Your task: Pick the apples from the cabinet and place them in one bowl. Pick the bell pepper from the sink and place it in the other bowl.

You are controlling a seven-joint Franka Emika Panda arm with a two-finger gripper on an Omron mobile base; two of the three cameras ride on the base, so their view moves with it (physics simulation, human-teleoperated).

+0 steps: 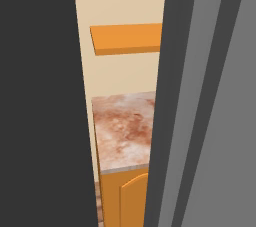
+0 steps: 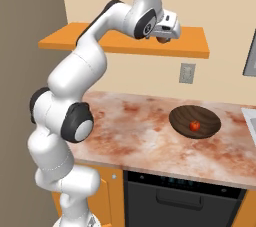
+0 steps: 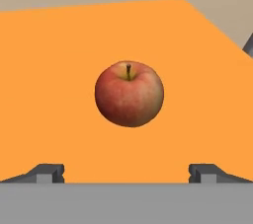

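Observation:
A red apple (image 3: pixel 129 93) with a yellowish patch at its stem lies on the flat orange cabinet (image 3: pixel 59 70), centred ahead of my open gripper (image 3: pixel 127 173). Its two fingertips (image 3: pixel 49 172) stand wide apart, short of the fruit and touching nothing. In the right base view the arm reaches up and the gripper (image 2: pixel 164 36) hangs just over the cabinet (image 2: pixel 115 43). On the marbled counter below, a dark brown bowl (image 2: pixel 180 116) holds another small red apple (image 2: pixel 195 126). The bell pepper and the other bowl are out of view.
A wall outlet (image 2: pixel 187 73) sits under the cabinet. A dark appliance front (image 2: pixel 185 201) lies below the counter (image 2: pixel 135 131). Tall dark panels (image 1: pixel 40 96) block most of the left base view, leaving a strip of cabinet (image 1: pixel 125 38), counter and orange base cupboard (image 1: pixel 130 196).

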